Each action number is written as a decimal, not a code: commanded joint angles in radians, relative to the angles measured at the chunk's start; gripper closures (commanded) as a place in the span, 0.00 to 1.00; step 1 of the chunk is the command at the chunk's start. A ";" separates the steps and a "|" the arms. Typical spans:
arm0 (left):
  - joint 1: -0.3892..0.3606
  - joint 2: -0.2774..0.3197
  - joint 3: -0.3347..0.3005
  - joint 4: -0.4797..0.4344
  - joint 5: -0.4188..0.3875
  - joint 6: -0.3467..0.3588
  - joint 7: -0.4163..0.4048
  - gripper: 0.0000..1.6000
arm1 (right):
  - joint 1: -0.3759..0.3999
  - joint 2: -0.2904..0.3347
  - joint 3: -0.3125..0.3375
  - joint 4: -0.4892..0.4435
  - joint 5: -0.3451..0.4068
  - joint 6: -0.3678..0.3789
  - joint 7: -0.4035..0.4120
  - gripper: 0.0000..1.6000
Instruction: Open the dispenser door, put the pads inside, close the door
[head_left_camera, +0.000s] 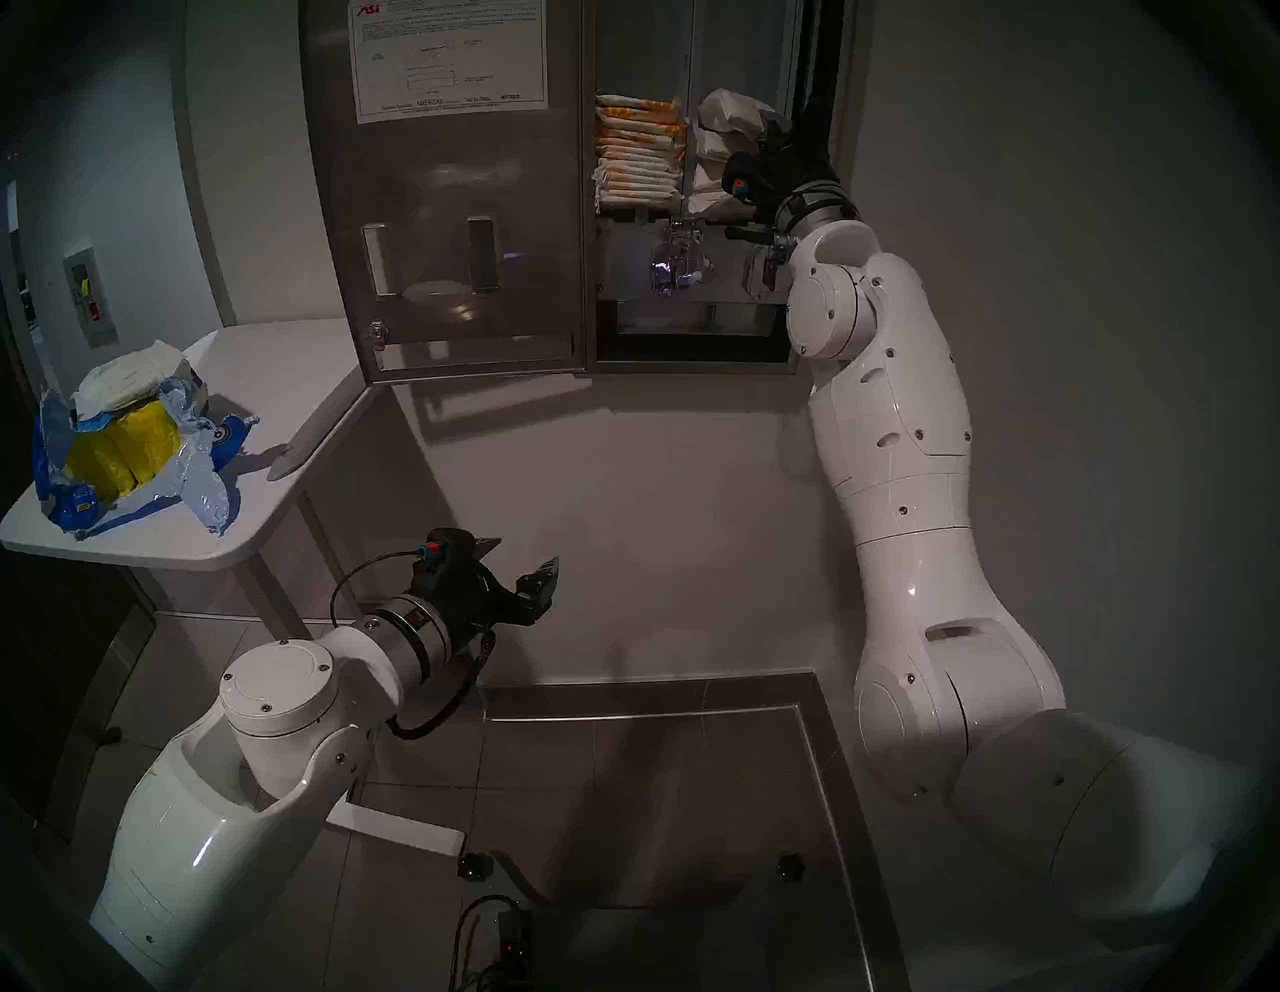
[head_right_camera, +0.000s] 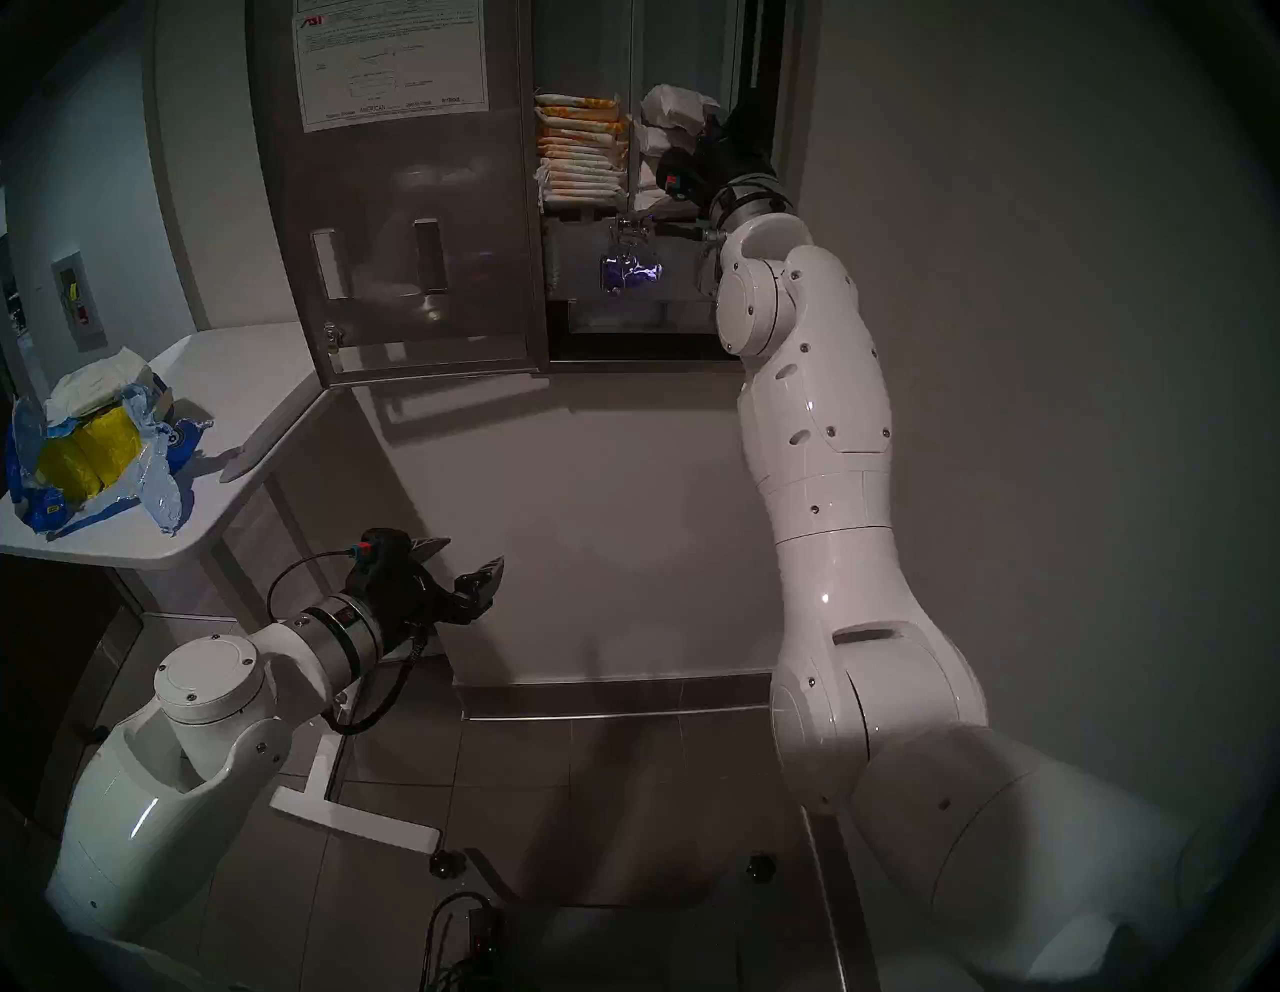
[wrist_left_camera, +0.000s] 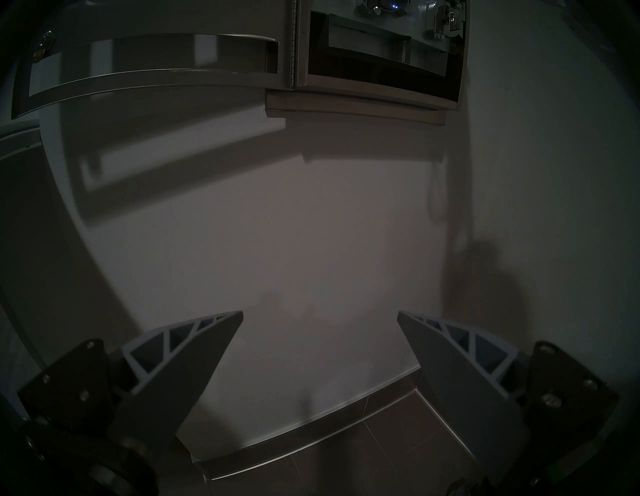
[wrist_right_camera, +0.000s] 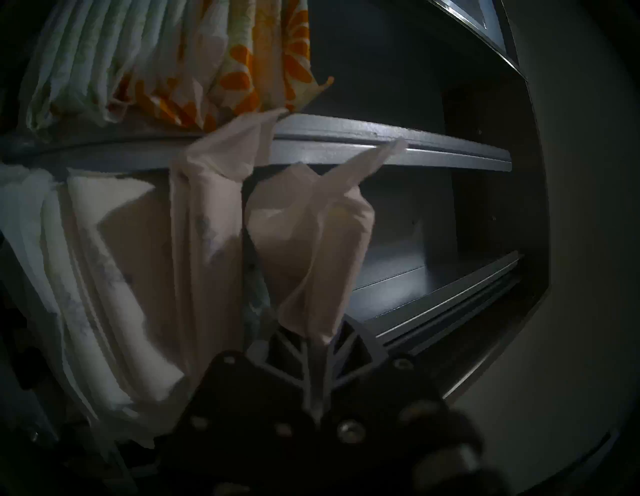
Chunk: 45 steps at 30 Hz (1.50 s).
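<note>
The dispenser door (head_left_camera: 450, 208) hangs swung open to the left, its white instruction sheet facing me. Inside the cabinet's right column sits a stack of plain white pads (head_left_camera: 717, 149). My right gripper (wrist_right_camera: 317, 341) reaches into that column and is shut on the end of one crinkled white pad (wrist_right_camera: 311, 242), which lies against the others (wrist_right_camera: 114, 277). In the head view its fingers are mostly hidden behind the gripper's own body. My left gripper (head_left_camera: 526, 554) hangs low below the door, open and empty, facing the bare wall (wrist_left_camera: 319, 313).
Orange-printed pads (head_left_camera: 637, 152) fill the cabinet's left column. A white table (head_left_camera: 277, 388) at the left carries a torn blue package of yellow bundles (head_left_camera: 131, 443) with white pads (head_left_camera: 131, 377) on top. A socket plate (head_left_camera: 86, 298) is on the left wall.
</note>
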 joint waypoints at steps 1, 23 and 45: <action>-0.015 0.001 -0.014 -0.029 0.003 -0.010 0.002 0.00 | 0.071 0.001 0.007 0.013 0.009 -0.010 0.005 1.00; -0.015 0.000 -0.014 -0.029 0.004 -0.009 0.001 0.00 | 0.176 -0.015 -0.017 0.159 0.004 -0.028 0.022 1.00; -0.015 -0.002 -0.015 -0.030 0.005 -0.008 0.000 0.00 | 0.132 0.012 0.010 0.030 0.014 -0.034 0.225 1.00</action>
